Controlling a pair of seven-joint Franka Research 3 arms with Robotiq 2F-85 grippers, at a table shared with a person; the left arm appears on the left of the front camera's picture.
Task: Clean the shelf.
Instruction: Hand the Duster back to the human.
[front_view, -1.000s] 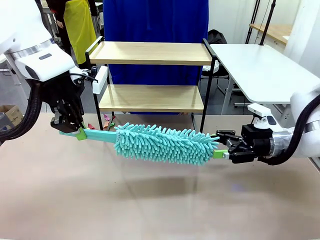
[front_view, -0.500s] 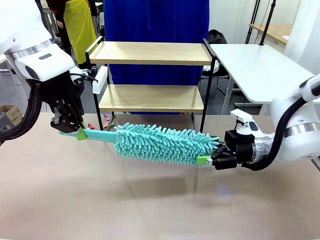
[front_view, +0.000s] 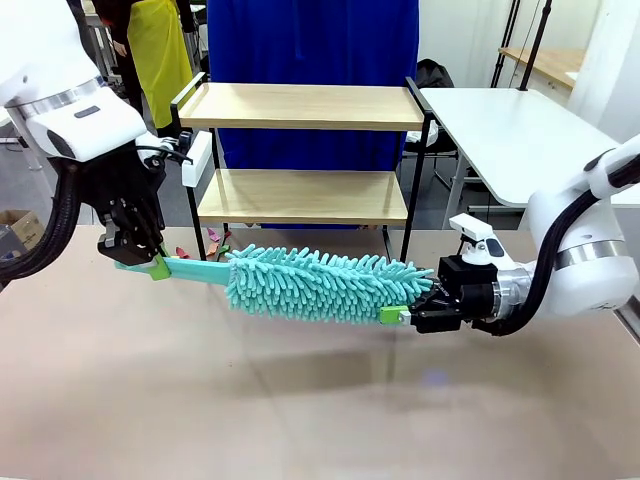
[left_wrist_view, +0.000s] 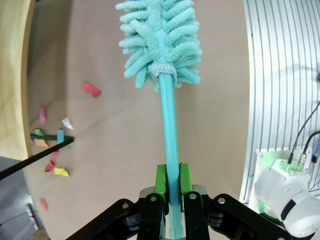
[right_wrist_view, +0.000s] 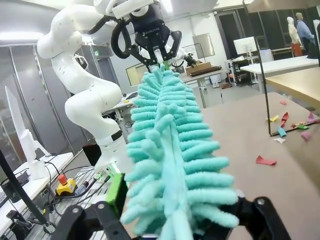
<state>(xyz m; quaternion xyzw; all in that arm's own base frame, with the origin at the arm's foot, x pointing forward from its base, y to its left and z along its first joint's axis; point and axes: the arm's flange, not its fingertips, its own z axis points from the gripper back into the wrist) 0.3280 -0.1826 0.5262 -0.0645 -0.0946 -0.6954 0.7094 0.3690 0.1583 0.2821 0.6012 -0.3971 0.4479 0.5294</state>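
Observation:
A teal fluffy duster (front_view: 320, 285) hangs level above the brown tabletop, in front of the shelf (front_view: 300, 105), a two-tier rack of light wood boards in a black frame. My left gripper (front_view: 150, 265) is shut on the duster's flat teal handle (left_wrist_view: 167, 125), green pads (left_wrist_view: 160, 182) pressed to both sides. At the other end my right gripper (front_view: 405, 305) is closing on the duster's fluffy tip. In the right wrist view the fibres (right_wrist_view: 170, 150) fill the gap between its fingers (right_wrist_view: 116, 195), and the left gripper (right_wrist_view: 157, 57) shows at the far end.
Small coloured paper scraps (front_view: 215, 245) lie on the table by the shelf's left leg (left_wrist_view: 50, 145) (right_wrist_view: 290, 125). A white table (front_view: 520, 130) stands to the right of the shelf. A blue curtain hangs behind it.
My right gripper has slid leftward onto the duster's tip and is closing around it. The left gripper and the handle have barely moved.

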